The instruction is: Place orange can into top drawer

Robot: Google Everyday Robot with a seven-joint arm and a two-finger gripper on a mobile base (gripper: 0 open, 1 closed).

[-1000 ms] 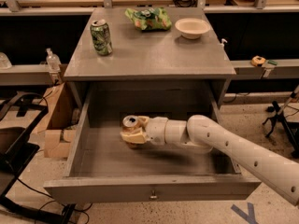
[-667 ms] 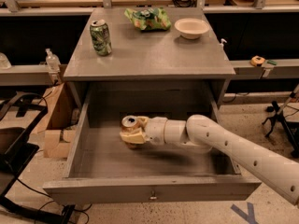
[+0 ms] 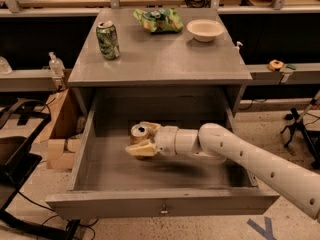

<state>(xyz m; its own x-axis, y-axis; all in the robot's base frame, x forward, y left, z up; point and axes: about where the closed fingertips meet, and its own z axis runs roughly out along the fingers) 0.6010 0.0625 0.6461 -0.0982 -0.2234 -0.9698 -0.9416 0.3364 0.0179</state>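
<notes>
The top drawer [image 3: 160, 204] is pulled wide open below the grey cabinet top, its small metal knob at the centre of its front. My gripper [image 3: 141, 140] reaches into it from the right on a white arm. It is opening around the orange can [image 3: 138, 132], which stands upright with its silver pull-tab top showing. The can sits low in the drawer's left-middle part, at or just above the drawer floor; I cannot tell if it touches.
On the cabinet top stand a green-and-white can [image 3: 108, 40] at the left, a green snack bag [image 3: 159, 20] at the back and a white bowl [image 3: 205, 29] at the right. A cardboard box [image 3: 57, 134] stands left of the drawer. Cables and a black stand lie on the floor.
</notes>
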